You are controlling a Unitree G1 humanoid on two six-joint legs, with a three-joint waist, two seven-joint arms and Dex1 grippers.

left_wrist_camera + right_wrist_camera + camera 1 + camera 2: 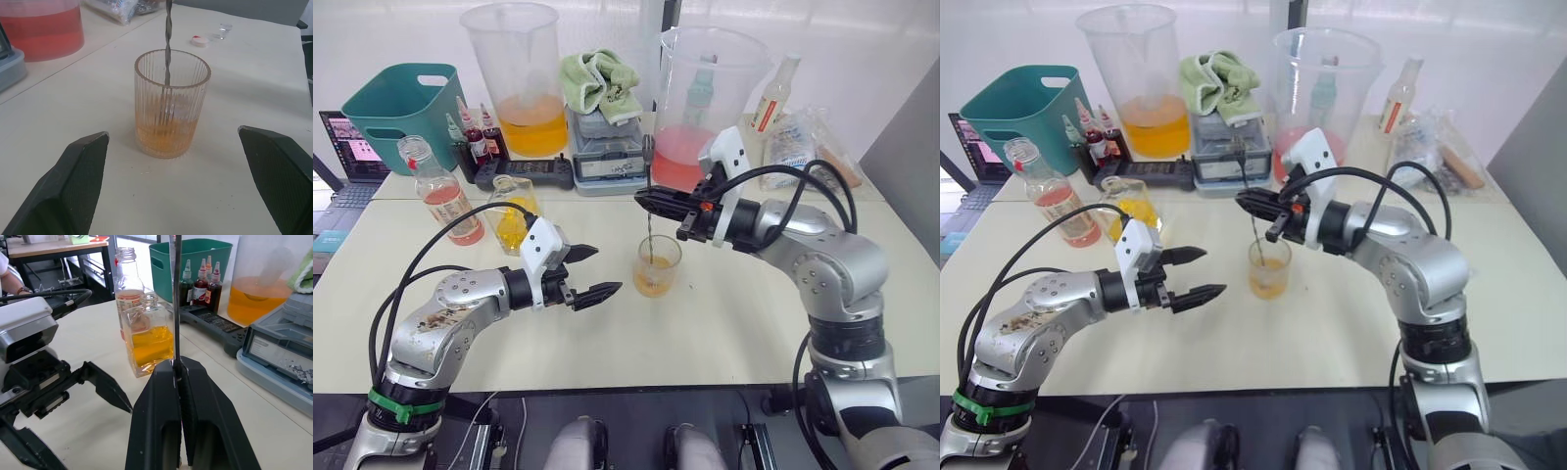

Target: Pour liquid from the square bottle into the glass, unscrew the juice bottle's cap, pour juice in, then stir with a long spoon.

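The right gripper (pixel 651 202) pinches the long spoon (pixel 648 220) upright, its lower end down in the glass (pixel 657 264), which stands mid-table holding a little orange liquid. The left gripper (pixel 591 272) hangs just left of the glass, fingers spread and empty. The square bottle (pixel 513 221) and the juice bottle (pixel 440 192) stand far left, apparently both uncapped. The cap (pixel 198 40) lies beyond the glass.

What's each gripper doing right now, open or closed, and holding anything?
Left gripper: open, empty, beside the ribbed clear glass.
Right gripper: closed on the thin silver long spoon, which stands in the glass.
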